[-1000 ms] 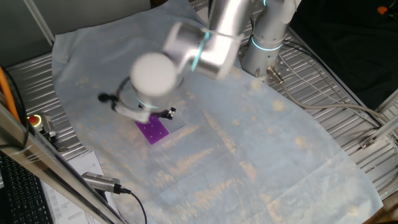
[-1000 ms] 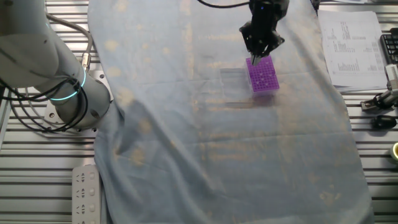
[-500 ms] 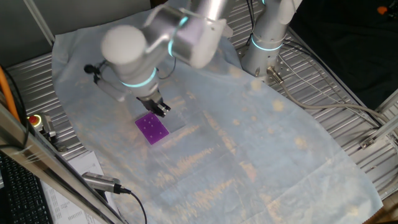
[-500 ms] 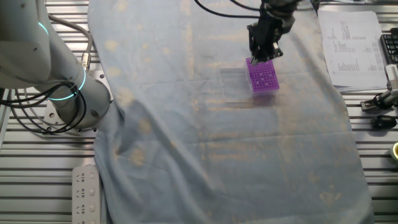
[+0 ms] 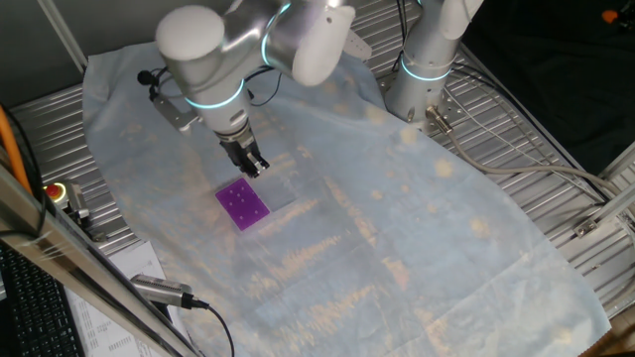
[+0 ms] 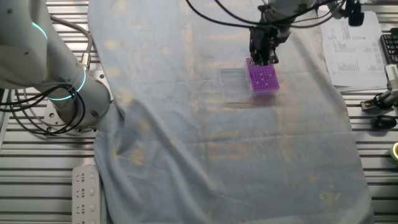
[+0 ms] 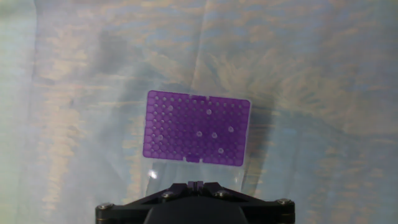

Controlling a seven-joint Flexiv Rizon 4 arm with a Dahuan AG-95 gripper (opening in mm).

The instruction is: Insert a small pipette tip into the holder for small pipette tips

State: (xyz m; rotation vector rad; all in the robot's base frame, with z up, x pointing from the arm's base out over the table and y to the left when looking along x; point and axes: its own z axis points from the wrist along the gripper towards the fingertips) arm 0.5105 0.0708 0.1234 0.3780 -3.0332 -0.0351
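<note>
The holder for small pipette tips (image 5: 243, 205) is a flat purple block with a grid of tiny holes, lying on the pale cloth. It also shows in the other fixed view (image 6: 262, 78) and in the hand view (image 7: 198, 128), where several holes look pale. My gripper (image 5: 255, 169) hangs just above the holder's far edge, pointing down, as the other fixed view (image 6: 263, 60) also shows. In the hand view the gripper (image 7: 196, 184) sits at the bottom edge with its jaws together. No pipette tip shows between them.
A wrinkled pale cloth (image 5: 397, 218) covers the table. A clear plastic piece (image 7: 249, 168) lies beside the holder. The arm's base (image 5: 427, 69) stands at the back. Papers (image 6: 351, 43) and a black plug (image 6: 382, 122) lie beside the cloth. A red button (image 5: 57, 190) is at the left.
The arm has swung its elbow to the left and upward. The gripper has lifted a little from the holder's top and turned upright above its far edge. The holder has not moved.
</note>
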